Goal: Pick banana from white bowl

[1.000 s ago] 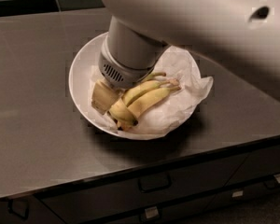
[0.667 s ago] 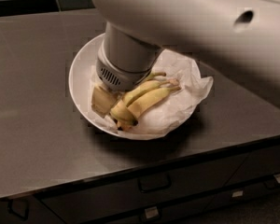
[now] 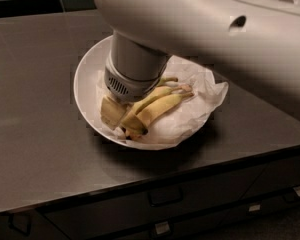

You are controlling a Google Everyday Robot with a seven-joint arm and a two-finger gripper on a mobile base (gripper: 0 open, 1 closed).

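The white bowl (image 3: 86, 86) sits on the dark counter, lined with crumpled white paper (image 3: 202, 91). Several yellow bananas lie in it. The thickest, curved banana (image 3: 157, 110) is at the front, with its dark tip toward the bowl's near rim. My gripper (image 3: 114, 110) is down inside the bowl at the bananas' left end, directly under the grey wrist (image 3: 132, 69). The wrist hides most of it and part of the bananas.
The large white arm (image 3: 215, 29) spans the top and right of the view, over the back of the bowl. The grey counter (image 3: 35, 149) ends at a front edge just below the bowl, with drawers (image 3: 165, 196) beneath. Dark tiles line the back.
The arm's upper body has swung left across the top of the view. The wrist stays over the bowl's left side. The bananas and the bowl have not moved.
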